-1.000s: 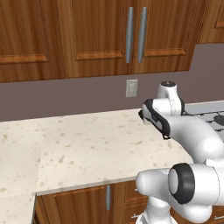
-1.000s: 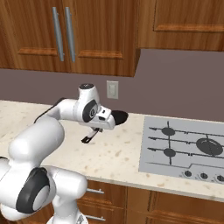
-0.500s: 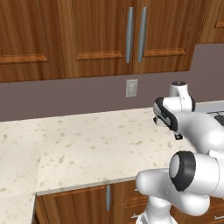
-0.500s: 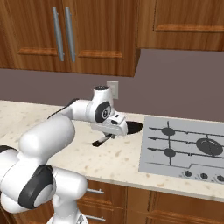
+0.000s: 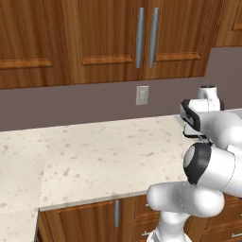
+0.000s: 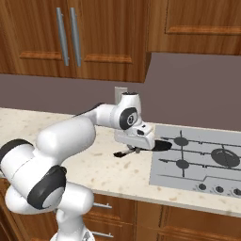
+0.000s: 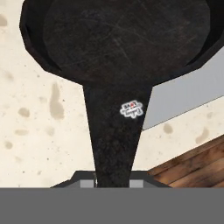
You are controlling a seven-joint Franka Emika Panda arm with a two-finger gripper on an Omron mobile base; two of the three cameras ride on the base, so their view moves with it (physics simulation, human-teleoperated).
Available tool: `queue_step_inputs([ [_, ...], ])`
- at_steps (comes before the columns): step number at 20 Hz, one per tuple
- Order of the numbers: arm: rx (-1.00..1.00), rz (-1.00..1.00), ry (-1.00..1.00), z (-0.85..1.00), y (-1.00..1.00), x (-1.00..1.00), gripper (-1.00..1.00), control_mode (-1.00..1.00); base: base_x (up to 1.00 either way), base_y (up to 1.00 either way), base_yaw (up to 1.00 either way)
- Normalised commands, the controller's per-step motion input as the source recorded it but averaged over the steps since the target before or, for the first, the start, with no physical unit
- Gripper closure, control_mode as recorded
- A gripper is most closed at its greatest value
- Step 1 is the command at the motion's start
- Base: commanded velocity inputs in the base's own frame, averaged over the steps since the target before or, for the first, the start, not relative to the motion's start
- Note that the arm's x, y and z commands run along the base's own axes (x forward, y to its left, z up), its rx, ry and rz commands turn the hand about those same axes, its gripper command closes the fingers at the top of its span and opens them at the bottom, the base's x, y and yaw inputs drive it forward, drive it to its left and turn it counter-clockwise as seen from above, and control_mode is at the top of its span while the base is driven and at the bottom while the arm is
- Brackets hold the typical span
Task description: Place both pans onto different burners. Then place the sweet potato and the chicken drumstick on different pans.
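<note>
Gripper clamped on pan handle, pan bowl bare, visible cooktop burners bare

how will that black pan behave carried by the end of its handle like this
The pan looks rigid, so it probably won't flex. Gripped far out on its long handle, the bowl's weight may make it droop or twist. The shallow rim means anything placed inside could slide out if it tilts.

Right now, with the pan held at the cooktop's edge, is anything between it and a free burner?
Nothing visible does. The tool is shut on the pan by its handle, and the pan's bowl hangs over the left edge of the cooktop. The two nearest burners stand bare; another burner sits farther right.
</note>
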Motion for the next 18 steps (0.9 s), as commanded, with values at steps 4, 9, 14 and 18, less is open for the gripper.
queue_step_inputs([
  [4, 0.0, -0.08, 0.0, 0.0, -0.65, -0.26, 1.0, -1.0, 0.0, 0.0, 0.0],
  [9, 0.0, -0.07, 0.0, 0.0, -0.56, -0.08, 1.0, -1.0, 0.0, 0.0, 0.0],
  [14, 0.0, -0.01, 0.0, -0.02, -0.26, 0.02, 1.0, -1.0, 0.0, 0.0, 0.0],
  [18, 0.0, 0.0, 0.0, -0.06, -0.07, 0.07, 1.0, -1.0, 0.0, 0.0, 0.0],
])
